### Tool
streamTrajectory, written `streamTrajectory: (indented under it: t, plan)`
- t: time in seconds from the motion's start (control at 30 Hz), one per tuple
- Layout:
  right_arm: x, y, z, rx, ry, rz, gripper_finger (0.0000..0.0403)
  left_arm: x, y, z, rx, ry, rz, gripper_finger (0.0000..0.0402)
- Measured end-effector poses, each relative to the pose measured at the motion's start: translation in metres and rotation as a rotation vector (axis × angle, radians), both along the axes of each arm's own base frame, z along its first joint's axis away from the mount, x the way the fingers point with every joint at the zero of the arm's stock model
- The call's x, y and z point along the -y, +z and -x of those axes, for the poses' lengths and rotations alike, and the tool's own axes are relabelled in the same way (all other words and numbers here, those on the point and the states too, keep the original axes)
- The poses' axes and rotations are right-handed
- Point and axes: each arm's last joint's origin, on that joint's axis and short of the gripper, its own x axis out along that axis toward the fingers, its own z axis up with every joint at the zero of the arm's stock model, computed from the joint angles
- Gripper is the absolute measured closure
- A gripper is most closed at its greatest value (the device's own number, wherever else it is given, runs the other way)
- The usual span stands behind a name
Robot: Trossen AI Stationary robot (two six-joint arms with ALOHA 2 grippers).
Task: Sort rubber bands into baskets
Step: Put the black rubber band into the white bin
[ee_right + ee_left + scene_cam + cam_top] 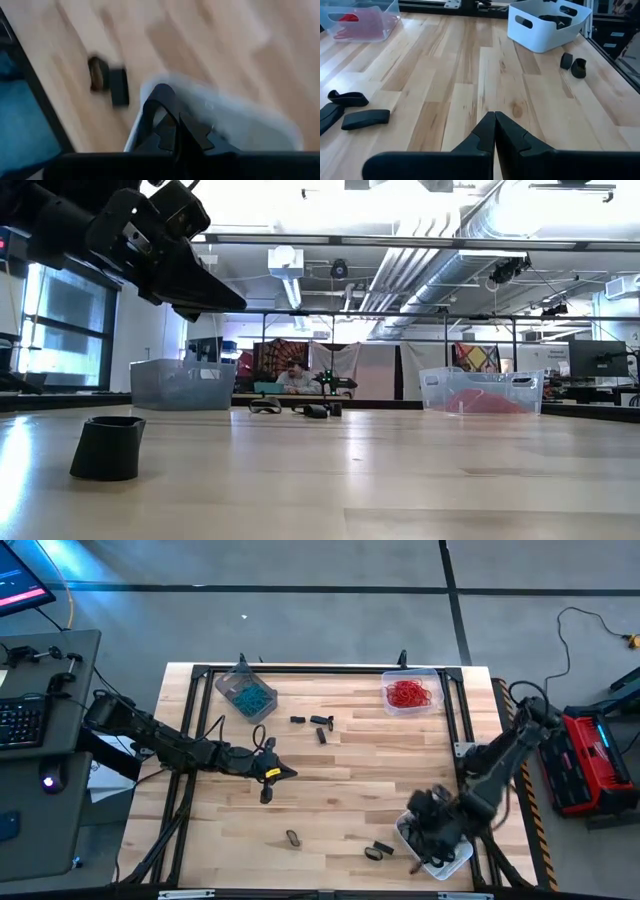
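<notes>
Black rubber bands lie scattered on the wooden table: four in the far middle (320, 723), one (292, 837) and a pair (379, 850) near the front. My left gripper (287, 773) (495, 117) hovers shut and empty at mid-table. My right gripper (428, 828) (178, 122) hangs over the white basket (455, 862) at the near right, shut on a black band (156, 102). A grey-tinted basket (246, 692) holds teal bands, and a clear one (410, 693) holds red bands. My right gripper pinches one black rubber band between its two shut fingers. The band's loop (152, 100) sticks out past the fingertips. The fingers point steeply down over the white basket (240, 120), and the band is lifted clear of the table.
The black frame rails (300, 668) run round the table's far and side edges. The teal and red baskets stand at the far edge, left and right. Two black bands (107, 80) lie just left of the white basket. Bare wood lies between the arms.
</notes>
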Motion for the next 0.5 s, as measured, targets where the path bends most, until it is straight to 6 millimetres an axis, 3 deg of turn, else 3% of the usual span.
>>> streamTrajectory:
  t: [0.17, 0.37, 0.5]
  plan:
    - [-0.02, -0.01, 0.017, -0.105, -0.034, -0.071, 0.0402, 0.0, 0.0, 0.0, -0.001, 0.001, 0.001, 0.0402]
    - [-0.028, -0.025, 0.022, -0.385, -0.09, -0.147, 0.0402, 0.0, 0.0, 0.0, -0.001, 0.003, 0.008, 0.0401]
    - [-0.03, -0.028, 0.021, -0.452, -0.1, -0.185, 0.0402, 0.0, -0.001, 0.0, -0.008, 0.003, 0.006, 0.0401]
